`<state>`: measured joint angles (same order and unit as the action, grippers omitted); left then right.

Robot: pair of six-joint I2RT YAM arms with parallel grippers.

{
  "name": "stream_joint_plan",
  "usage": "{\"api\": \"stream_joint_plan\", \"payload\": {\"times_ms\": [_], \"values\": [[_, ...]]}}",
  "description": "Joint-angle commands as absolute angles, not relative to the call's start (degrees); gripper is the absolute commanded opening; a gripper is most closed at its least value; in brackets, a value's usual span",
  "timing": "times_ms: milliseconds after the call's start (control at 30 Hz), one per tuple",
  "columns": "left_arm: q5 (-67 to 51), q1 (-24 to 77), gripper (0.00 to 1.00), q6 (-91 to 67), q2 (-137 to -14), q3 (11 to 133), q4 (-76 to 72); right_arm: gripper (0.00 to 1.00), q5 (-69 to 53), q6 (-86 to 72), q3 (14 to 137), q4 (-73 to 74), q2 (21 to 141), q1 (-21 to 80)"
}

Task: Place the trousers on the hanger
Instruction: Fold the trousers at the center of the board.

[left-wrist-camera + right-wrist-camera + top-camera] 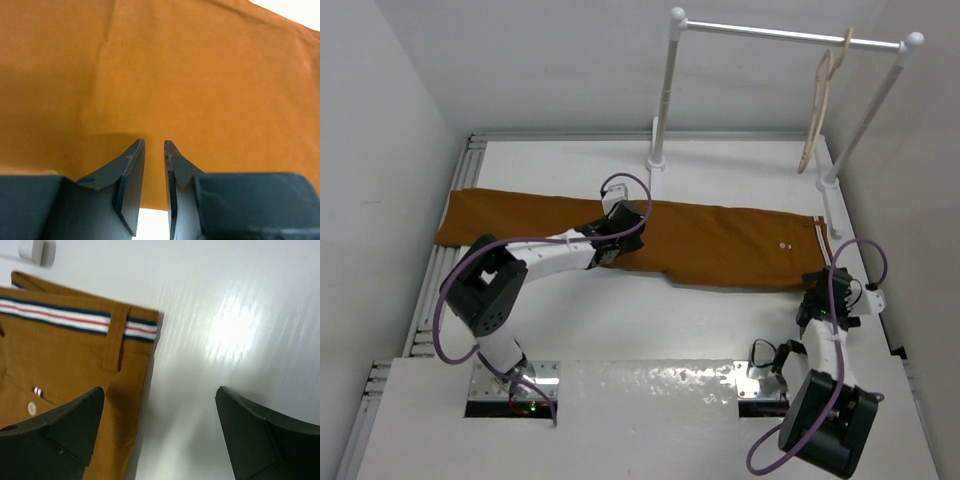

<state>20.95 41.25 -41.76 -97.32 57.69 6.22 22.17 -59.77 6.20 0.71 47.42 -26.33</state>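
The trousers [700, 240] lie flat across mid-frame on the table [650, 330], our left fingers [127, 172] narrowly parted and empty over them, our right fingers [250, 435] spread wide beside the waistband [75, 320], so we fear pinching just 1 layer and dragging it.

Trousers [710, 240] flat; hanger [817, 110] on rail [770, 35], rt

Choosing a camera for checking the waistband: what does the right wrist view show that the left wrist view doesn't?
Only right wrist: the striped waistband, a belt loop, a small button, the right gripper wide open. Only left wrist: the left gripper, jaws a narrow gap apart, over plain cloth. Both: the rust-brown trousers.
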Motion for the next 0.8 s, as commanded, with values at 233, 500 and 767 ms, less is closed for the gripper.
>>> {"api": "stream_joint_plan", "payload": {"times_ms": [233, 500, 767], "values": [[25.4, 41.7, 0.20, -39.8, -93.4, 54.1, 2.5, 0.75, 15.7, -60.6, 13.3, -12.7, 75.7, -27.2], [28.0, 41.7, 0.00, -38.3, -96.3, 56.3, 5.5, 0.00, 11.8, -58.4, 17.1, -12.8, 75.4, -27.4], [29.0, 41.7, 0.00, -37.3, -94.0, 55.2, 3.3, 0.00, 3.6, -50.7, 16.7, -0.8, 44.2, -27.2]]}}
